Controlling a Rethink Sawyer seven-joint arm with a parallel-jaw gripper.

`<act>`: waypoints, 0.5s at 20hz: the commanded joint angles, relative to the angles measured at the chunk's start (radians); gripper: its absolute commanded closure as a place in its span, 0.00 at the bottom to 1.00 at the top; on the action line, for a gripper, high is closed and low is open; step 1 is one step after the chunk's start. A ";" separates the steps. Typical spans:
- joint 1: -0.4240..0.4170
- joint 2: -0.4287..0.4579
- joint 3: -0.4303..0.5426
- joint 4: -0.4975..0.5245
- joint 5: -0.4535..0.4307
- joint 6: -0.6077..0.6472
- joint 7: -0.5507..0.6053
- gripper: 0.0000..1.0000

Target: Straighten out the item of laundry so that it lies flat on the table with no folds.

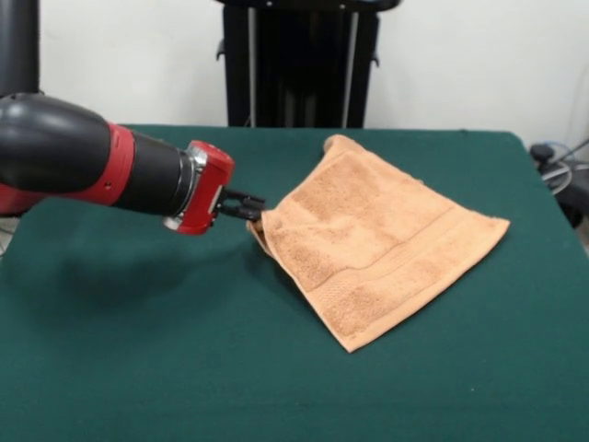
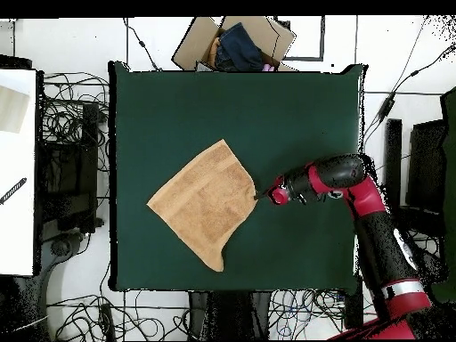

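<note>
The item of laundry, a peach-orange towel [image 1: 373,244] [image 2: 203,201], lies as a diamond shape near the middle of the green table [image 1: 138,350] [image 2: 294,107]. A woven band runs near its front-right edge. At its left corner in the front view a second layer shows underneath, slightly raised. My gripper [image 1: 248,209] [image 2: 260,193] reaches in low and nearly level from the left of the front view. Its dark fingertips are shut on that towel corner.
A black stand [image 1: 299,60] rises behind the table's far edge. In the overhead view an open cardboard box [image 2: 236,43] holding dark cloth sits just past the top edge of the table. Cables [image 2: 76,125] lie all round the table, and a white surface [image 2: 16,169] sits at the left.
</note>
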 commanded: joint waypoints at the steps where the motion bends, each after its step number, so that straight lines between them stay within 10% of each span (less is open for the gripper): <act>1: 0.002 -0.004 -0.082 0.029 -0.055 -0.065 -0.077 1.00; 10: 0.030 -0.053 -0.080 -0.065 -0.047 0.063 -0.111 1.00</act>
